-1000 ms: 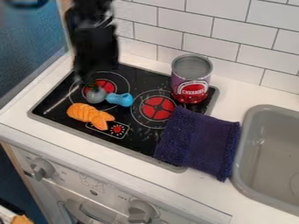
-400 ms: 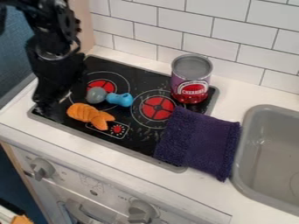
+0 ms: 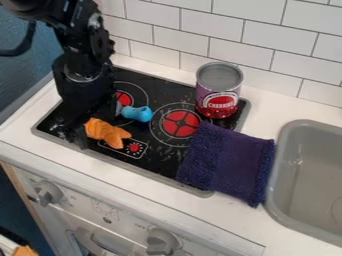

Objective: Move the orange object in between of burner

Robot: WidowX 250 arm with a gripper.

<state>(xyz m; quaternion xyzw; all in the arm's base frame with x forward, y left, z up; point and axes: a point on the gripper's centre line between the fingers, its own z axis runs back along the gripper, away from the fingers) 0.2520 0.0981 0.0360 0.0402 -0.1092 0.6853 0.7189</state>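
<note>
Gripper [image 3: 72,136], 1 of it, hangs at the left of 1 black cooktop [image 3: 160,162], and I cannot tell whether it is open or closed. Beside it on the cooktop lies 1 orange object [image 3: 107,132], ridged and lumpy, its left end partly hidden and its right end splayed, in front of the left of 2 red burners [image 3: 180,123]. Then come 1 blue toy [image 3: 137,114], 1 can [image 3: 219,90], 1 purple cloth [image 3: 227,160] and 1 gray sink [image 3: 314,124].
</note>
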